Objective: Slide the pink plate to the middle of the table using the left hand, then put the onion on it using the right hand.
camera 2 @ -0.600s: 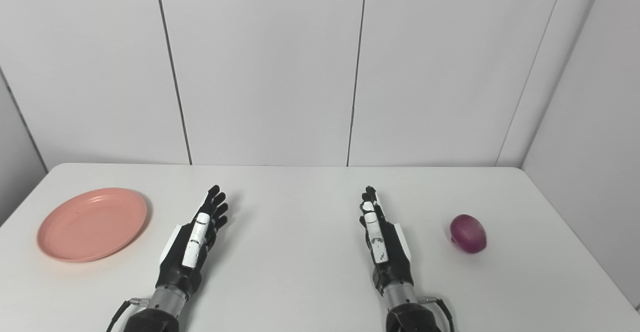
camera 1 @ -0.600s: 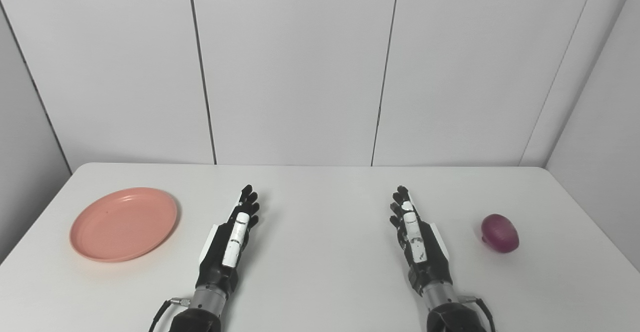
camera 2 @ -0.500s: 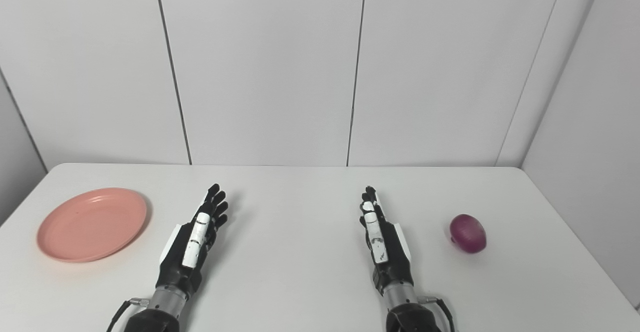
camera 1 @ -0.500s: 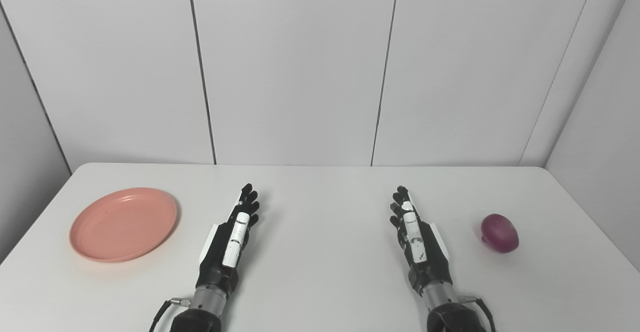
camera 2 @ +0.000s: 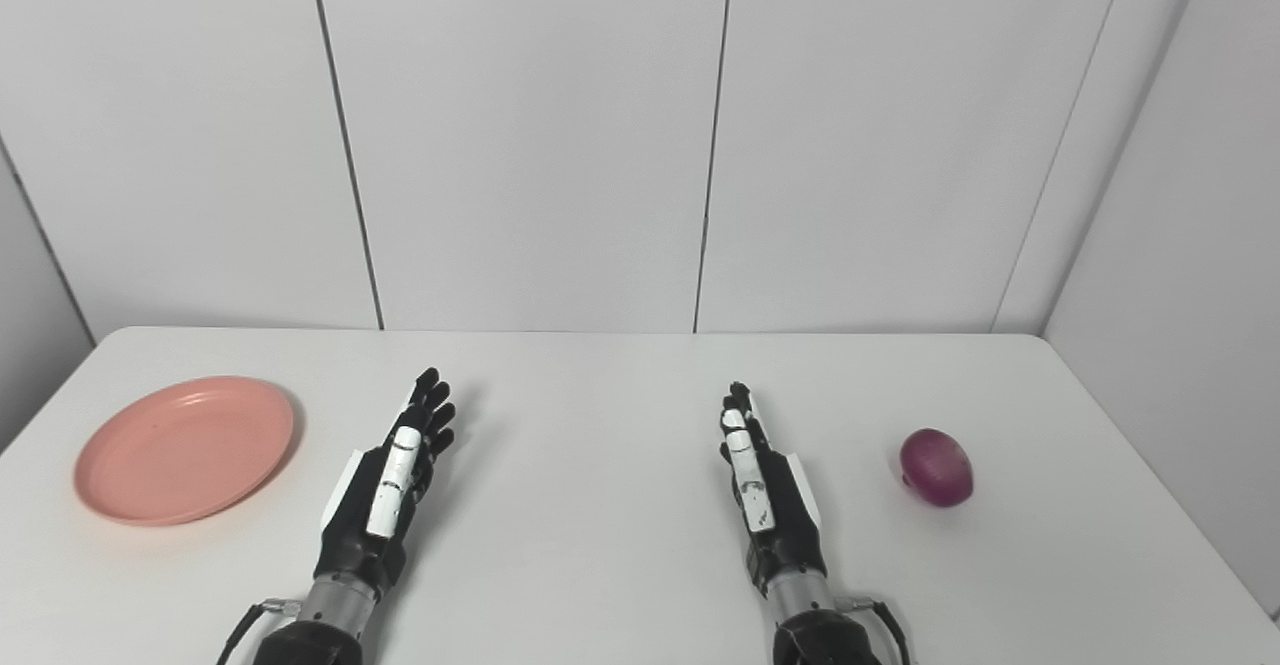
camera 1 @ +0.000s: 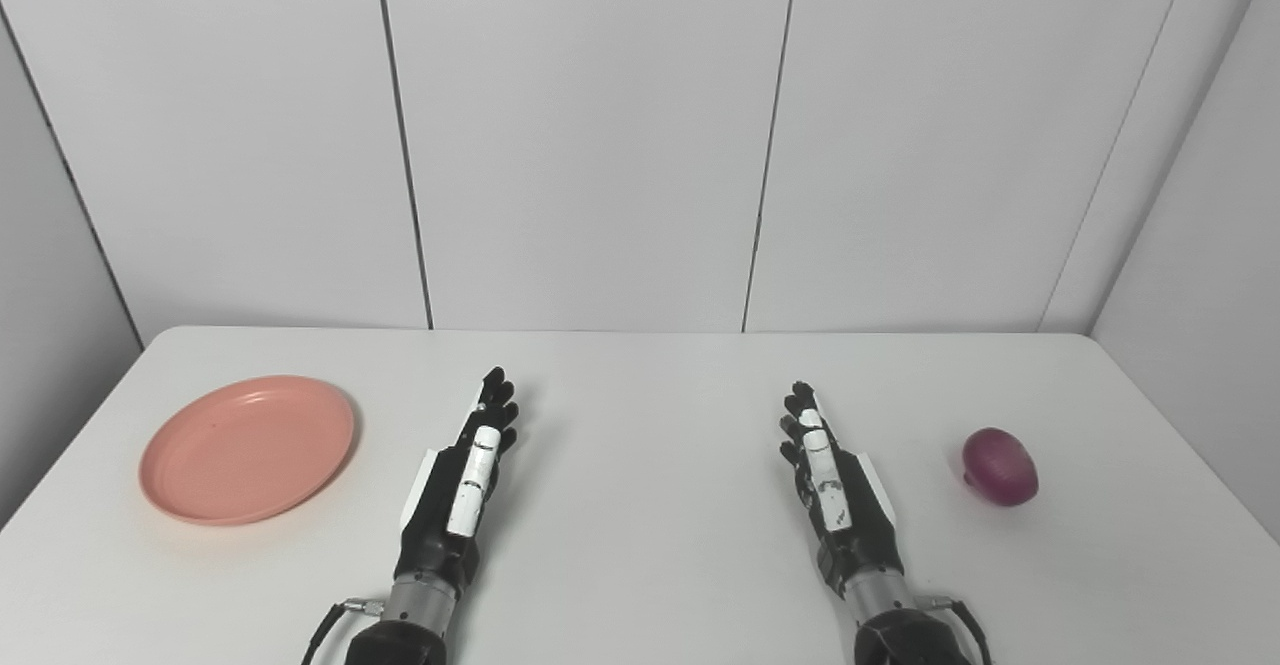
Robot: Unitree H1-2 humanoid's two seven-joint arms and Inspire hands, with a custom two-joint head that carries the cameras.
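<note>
A pink plate (camera 1: 247,449) lies flat on the left part of the white table (camera 1: 640,395). A dark purple onion (camera 1: 998,466) rests on the right part. My left hand (camera 1: 461,475) is stretched out over the table to the right of the plate, open and holding nothing, a clear gap away from the plate's rim. My right hand (camera 1: 827,480) is stretched out the same way to the left of the onion, open and empty, well apart from it.
White wall panels (camera 1: 600,135) close off the table's far edge and its right side. A cable (camera 1: 330,620) hangs at my left wrist near the front edge.
My right hand has drawn back slightly toward me. The left hand, the plate and the onion are where they were.
</note>
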